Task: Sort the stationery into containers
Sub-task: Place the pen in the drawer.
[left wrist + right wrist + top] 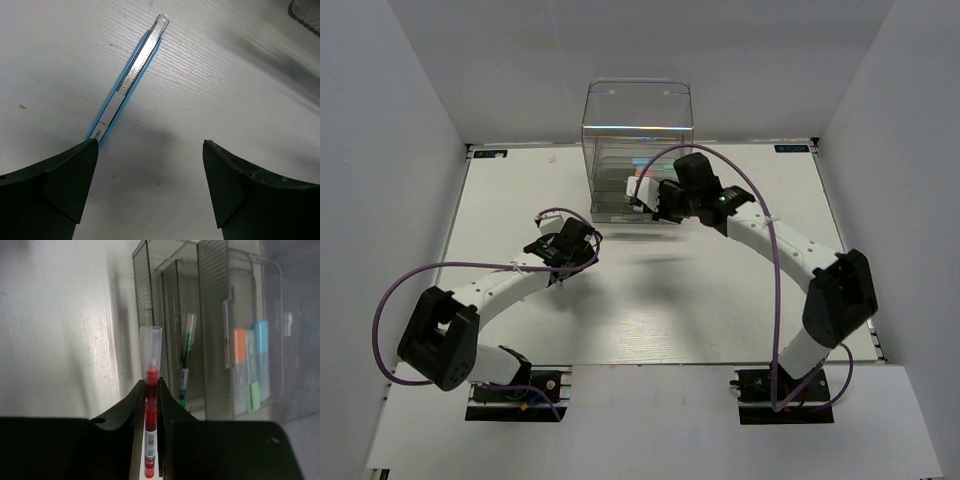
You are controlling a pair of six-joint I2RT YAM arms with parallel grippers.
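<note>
Right gripper point(152, 387), bottom centre of its wrist view, clamps a red pen point(150, 410) before the clear organiser point(210, 300); left gripper point(150, 145), jaws apart, blue cutter point(131, 77) upper left.

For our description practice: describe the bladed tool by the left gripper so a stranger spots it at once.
Start at the white table in front of the clear organiser, then go to the open left gripper. Just ahead of it lies a slim craft knife. Unlike the round pens, it is a flat light-blue strip with a silver, notched metal slide.
</note>
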